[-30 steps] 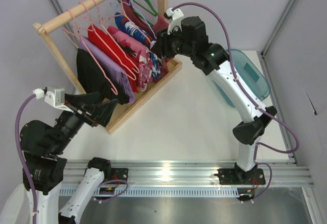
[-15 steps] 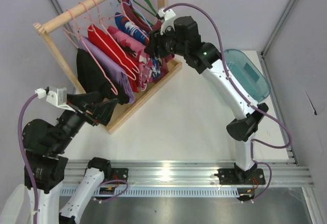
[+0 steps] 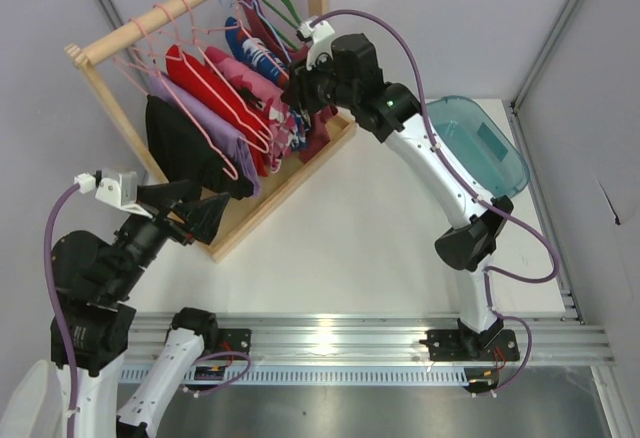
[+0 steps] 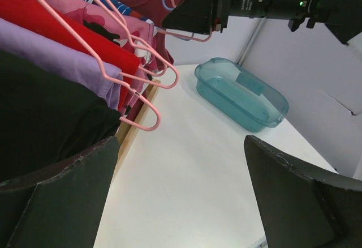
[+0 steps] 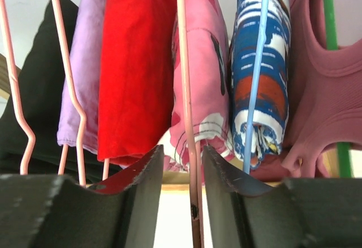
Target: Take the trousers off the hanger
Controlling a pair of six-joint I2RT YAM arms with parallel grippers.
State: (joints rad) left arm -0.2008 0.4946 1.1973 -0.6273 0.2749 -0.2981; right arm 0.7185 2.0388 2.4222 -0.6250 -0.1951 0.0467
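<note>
Right claw (image 5: pixel 184 163) sits at the hanging clothes with its two fingers only narrowly parted. The thin pale-pink hanger (image 5: pixel 182 61) runs down through the slot between them, and no clear contact shows, so it is released rather than clenched. The right arm rises from its base at the near edge of the bench (image 3: pixel 360 238), bends at a dark elbow, and reaches far and left. Its wrist is level with the wooden rack (image 3: pixel 170 13), and the claw faces into the row of garments. The left claw (image 4: pixel 181 146) is spread wide and grasps nothing. Its arm is folded low at the near left, and its fingers point at the near end of the rack, close to the black garment (image 4: pixel 45 118). The trousers (image 5: pixel 198 89) hang draped on the hanger in the middle of the row, between the plain red garment (image 5: pixel 136 61) and the blue-white-red patterned one (image 5: pixel 260 61). In the right wrist view their long axis runs top to bottom, and the bunched lower edge ends just above the fingertips (image 5: pixel 136 186). From above, they slant down from the rail toward the rack's wooden base. A teal tub (image 3: pixel 480 143) lies on the bench to the right, well apart from the rack.
</note>
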